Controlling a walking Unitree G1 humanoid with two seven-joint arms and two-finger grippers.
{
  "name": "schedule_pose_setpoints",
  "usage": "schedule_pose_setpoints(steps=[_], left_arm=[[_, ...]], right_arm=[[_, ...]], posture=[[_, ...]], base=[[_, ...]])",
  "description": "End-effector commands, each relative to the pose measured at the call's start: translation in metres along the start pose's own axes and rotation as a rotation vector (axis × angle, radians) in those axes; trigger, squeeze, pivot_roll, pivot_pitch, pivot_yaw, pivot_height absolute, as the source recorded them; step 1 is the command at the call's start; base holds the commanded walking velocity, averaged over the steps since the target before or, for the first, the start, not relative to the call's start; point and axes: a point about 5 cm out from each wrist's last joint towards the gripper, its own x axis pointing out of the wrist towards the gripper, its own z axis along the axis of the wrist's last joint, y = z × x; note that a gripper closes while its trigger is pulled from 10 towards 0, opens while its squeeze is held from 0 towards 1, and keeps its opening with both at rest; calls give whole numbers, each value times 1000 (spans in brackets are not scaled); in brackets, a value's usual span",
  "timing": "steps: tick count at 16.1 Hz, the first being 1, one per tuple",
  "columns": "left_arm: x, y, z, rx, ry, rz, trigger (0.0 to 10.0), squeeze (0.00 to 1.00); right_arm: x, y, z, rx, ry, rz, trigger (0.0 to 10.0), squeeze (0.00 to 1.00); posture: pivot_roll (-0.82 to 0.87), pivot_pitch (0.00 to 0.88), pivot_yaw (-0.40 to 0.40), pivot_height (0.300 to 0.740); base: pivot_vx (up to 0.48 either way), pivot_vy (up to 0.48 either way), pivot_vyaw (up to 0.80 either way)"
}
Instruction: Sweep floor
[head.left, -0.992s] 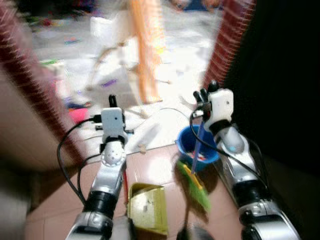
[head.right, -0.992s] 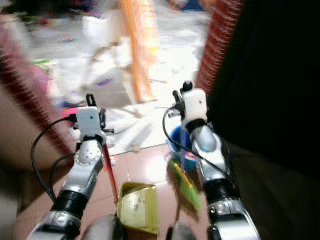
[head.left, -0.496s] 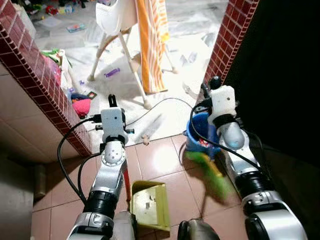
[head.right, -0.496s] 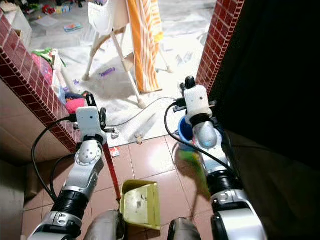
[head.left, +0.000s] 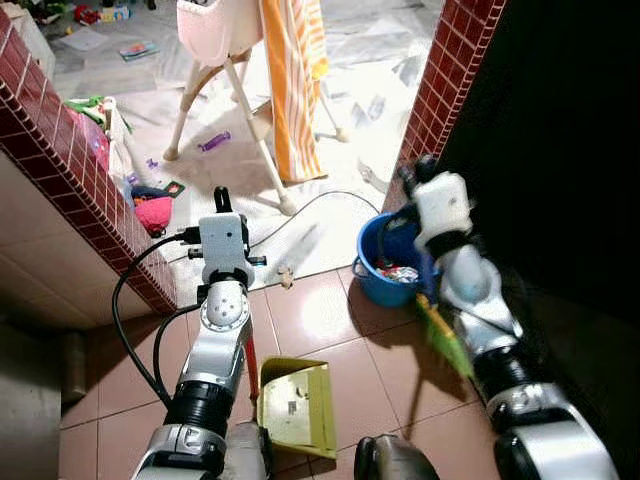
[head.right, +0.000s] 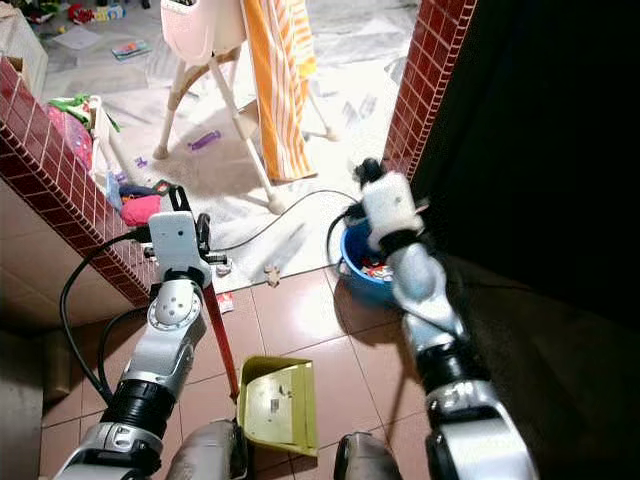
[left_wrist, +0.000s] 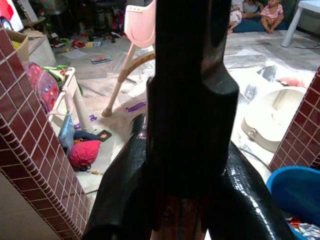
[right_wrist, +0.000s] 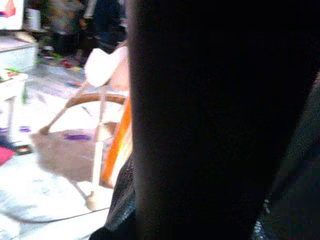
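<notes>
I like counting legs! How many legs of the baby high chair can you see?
3. On the high chair: one leg slants to a foot near the purple toy, one reaches the foot by the black cable, one ends behind the striped orange cloth. Another may be hidden.

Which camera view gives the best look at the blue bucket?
The left eye view is best: the blue bucket shows most of its rim and the litter inside. In the right eye view the right arm covers part of it. The left wrist view catches one edge. The right wrist view is blocked by a dark shape.
</notes>
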Motion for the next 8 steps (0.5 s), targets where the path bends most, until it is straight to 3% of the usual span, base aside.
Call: schedule_pose_setpoints(steps=[1, 5, 8], left_arm=[[2, -2, 7, 1, -25, -12, 10000, 0], [2, 3, 11, 0, -39, -4, 10000, 0], [-4, 15, 11, 4, -47, 30, 10000, 0]], right_arm=[[2, 5, 13, 0, -75, 23, 10000, 0], [-14, 23, 7, 110, -35, 81, 10000, 0], [-28, 32, 0, 242, 23, 31, 10000, 0]], posture=[[-54, 84, 12, 740], [-62, 79, 8, 740], [-56, 72, 1, 740]], base=[[0, 0, 0], [0, 0, 0], [0, 0, 0]])
